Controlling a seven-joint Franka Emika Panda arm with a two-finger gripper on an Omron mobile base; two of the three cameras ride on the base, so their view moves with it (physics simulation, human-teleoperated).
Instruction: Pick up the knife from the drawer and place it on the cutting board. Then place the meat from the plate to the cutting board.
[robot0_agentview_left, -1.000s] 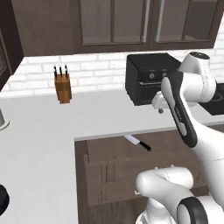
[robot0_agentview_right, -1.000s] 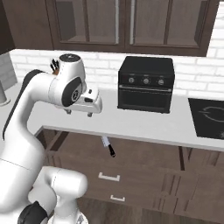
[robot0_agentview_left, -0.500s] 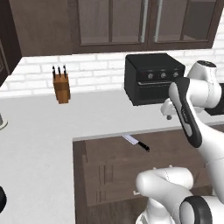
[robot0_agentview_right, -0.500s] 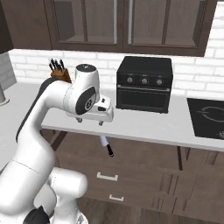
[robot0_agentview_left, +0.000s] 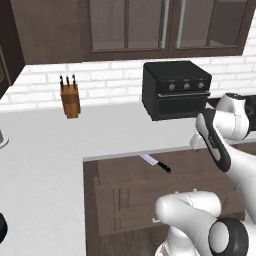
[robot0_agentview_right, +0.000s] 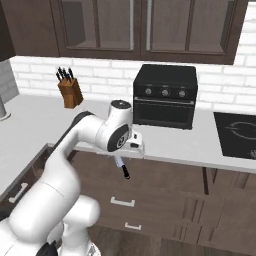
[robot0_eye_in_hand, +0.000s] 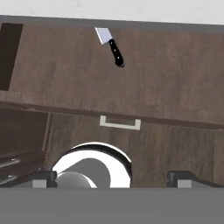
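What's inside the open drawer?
One knife on the drawer floor, black handle out; its blade tip runs under the counter edge, so the back is hidden.

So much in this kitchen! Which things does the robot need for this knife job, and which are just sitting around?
Needed:
knife, lying in the open drawer
drawer
end effector, open, above the drawer

Just sitting around:
knife block on the counter
black oven on the counter
stove top
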